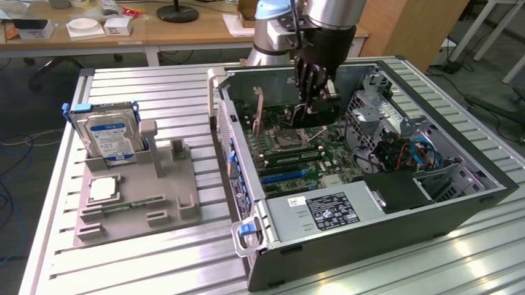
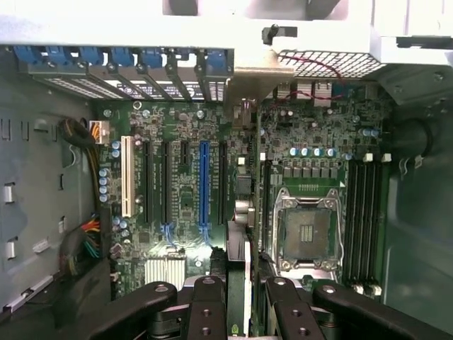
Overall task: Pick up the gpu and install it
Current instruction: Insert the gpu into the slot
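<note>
gpu: edge-on between the fingers, inside the case, over the motherboard, between blue slot and CPU socket
seating: can't tell if it's in a slot
gripper: clamped on gpu, reaching down into case
case: on its side on slatted table, open side up
fixture: exterior view's left, apart from case, hard drive upright in it

- Exterior view: bright overhead light, glare streaks on the ribbed metal table.
- Computer case interior lies shadowed.
- Wrist view: dim motherboard, gripper silhouetted black.
</note>
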You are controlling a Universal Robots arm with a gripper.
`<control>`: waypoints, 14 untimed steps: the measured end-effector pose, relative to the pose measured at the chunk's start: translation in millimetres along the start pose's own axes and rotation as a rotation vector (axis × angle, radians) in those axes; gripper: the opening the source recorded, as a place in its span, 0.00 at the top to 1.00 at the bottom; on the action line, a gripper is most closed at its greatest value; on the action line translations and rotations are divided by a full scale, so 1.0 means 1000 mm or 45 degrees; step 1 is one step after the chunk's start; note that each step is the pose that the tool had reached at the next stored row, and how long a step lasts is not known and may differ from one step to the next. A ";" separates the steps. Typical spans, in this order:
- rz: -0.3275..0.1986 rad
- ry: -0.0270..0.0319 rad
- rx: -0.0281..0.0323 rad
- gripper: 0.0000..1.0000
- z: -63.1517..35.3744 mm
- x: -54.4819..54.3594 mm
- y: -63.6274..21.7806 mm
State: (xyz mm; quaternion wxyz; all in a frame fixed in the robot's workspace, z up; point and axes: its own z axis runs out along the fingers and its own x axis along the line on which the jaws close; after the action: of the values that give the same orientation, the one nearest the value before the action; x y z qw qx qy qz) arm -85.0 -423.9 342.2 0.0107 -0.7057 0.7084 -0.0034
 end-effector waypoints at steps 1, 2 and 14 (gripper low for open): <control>0.001 0.0001 0.0000 0.74 0.0005 0.001 0.0000; 0.001 0.0001 0.0000 0.74 0.0009 0.003 0.0000; 0.013 0.0002 0.0002 0.74 0.0179 0.006 0.0004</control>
State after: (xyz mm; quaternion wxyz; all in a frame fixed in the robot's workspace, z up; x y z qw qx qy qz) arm -85.1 -430.0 324.3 0.0107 -0.7022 0.7119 -0.0034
